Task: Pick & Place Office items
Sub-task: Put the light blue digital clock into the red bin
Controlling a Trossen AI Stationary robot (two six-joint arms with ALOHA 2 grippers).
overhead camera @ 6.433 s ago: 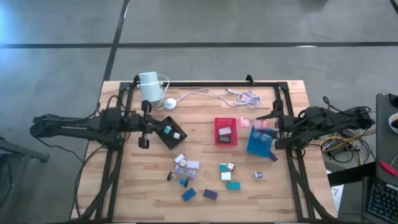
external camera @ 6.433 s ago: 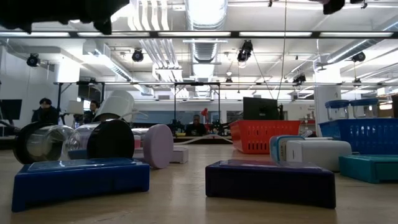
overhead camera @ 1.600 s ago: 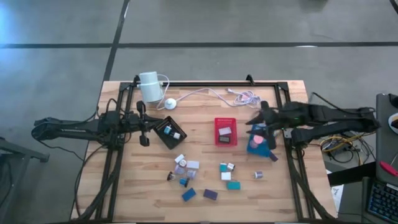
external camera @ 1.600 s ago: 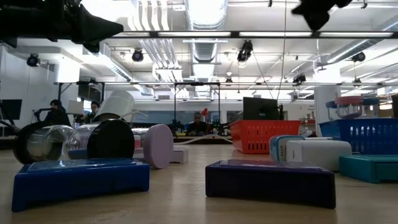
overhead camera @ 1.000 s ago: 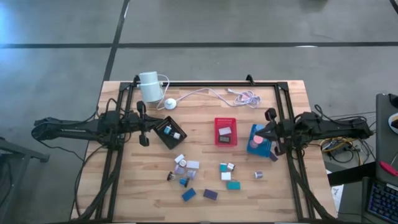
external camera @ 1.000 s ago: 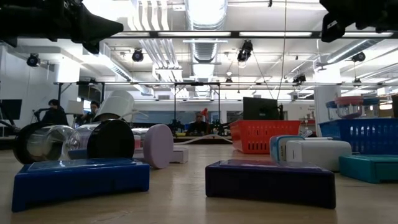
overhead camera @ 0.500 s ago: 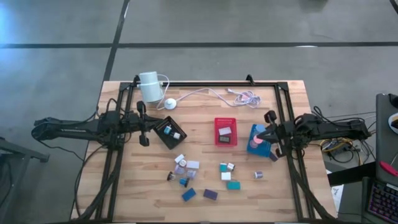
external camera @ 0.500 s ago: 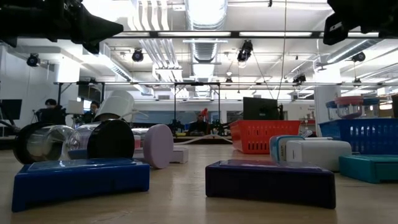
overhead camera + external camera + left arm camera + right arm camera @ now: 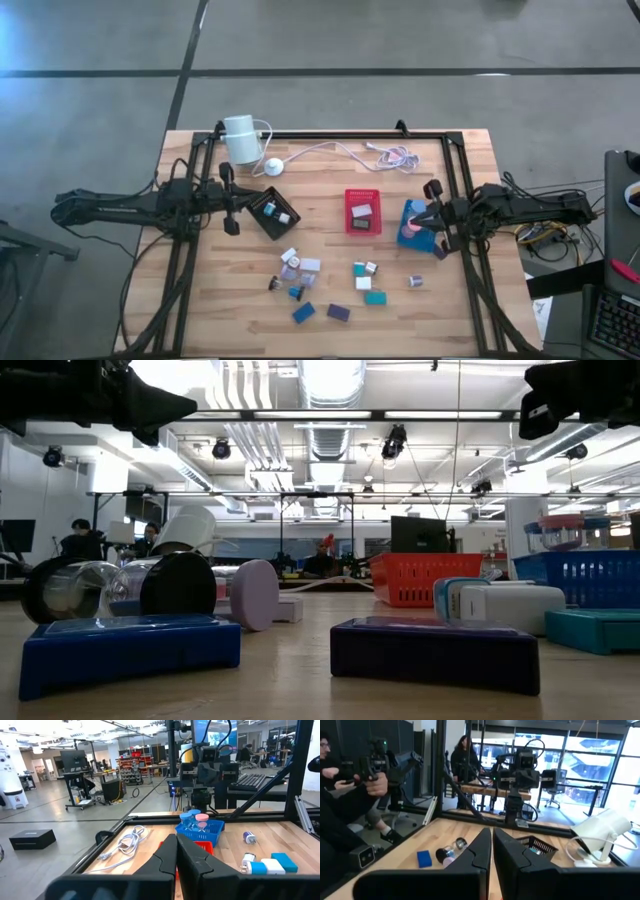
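Small office items lie loose on the near half of the table [image 9: 330, 290]: a blue block [image 9: 130, 645], a purple block [image 9: 435, 650], and teal, white and clear pieces. Others lie in the black tray [image 9: 270, 212] and the red tray [image 9: 363, 212]. A pink-topped cylinder [image 9: 405, 231] stands in the blue tray [image 9: 420, 240]. My left gripper [image 9: 232, 205] is shut beside the black tray, on its left. My right gripper [image 9: 430, 213] is shut and hovers over the blue tray. In the wrist views, both pairs of fingers [image 9: 176, 837] [image 9: 491, 831] meet with nothing between them.
A white cylinder [image 9: 240, 140] with its cable [image 9: 340, 152] lies at the table's far edge. A black frame [image 9: 330, 135] runs around the table. People sit in the room beyond [image 9: 350, 785]. Bare wood [image 9: 330, 180] lies between the trays and the cable.
My right gripper has sunk a little over the blue tray, then held almost still. The pink-topped cylinder stays in the blue tray. My left arm has sunk a little, then kept still.
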